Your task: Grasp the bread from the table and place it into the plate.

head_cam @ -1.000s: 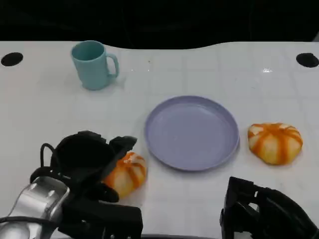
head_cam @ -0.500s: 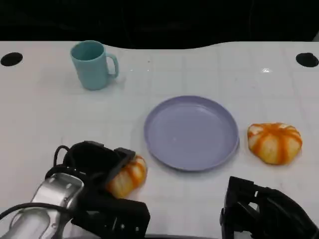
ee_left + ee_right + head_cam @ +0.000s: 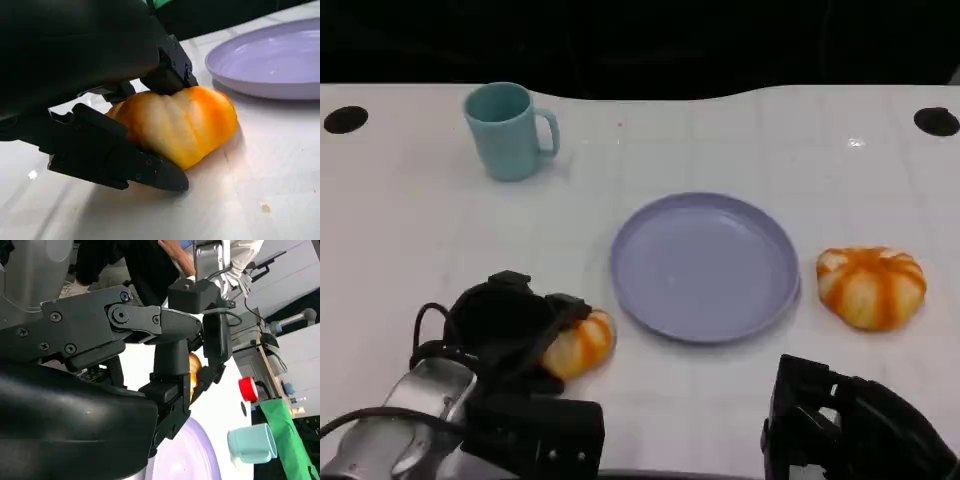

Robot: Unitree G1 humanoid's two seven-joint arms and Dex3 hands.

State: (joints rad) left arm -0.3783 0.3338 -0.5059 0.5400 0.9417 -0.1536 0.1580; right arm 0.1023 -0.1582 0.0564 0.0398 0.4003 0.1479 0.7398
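Note:
An orange-and-white striped bread lies on the white table just left of the lilac plate. My left hand grips it: in the left wrist view, black fingers press on the bread from above while another finger lies along its near side. The plate's rim is close beyond the bread. The bread still touches the table. My right hand sits at the near right edge, holding nothing, its fingers nearly closed.
A second striped bread lies right of the plate. A teal mug stands at the back left, also seen as the mug in the right wrist view. A person stands beside the table.
My left hand has drawn in over the bread and its fingers have closed around it. The bread has shifted slightly. The right hand has stayed put.

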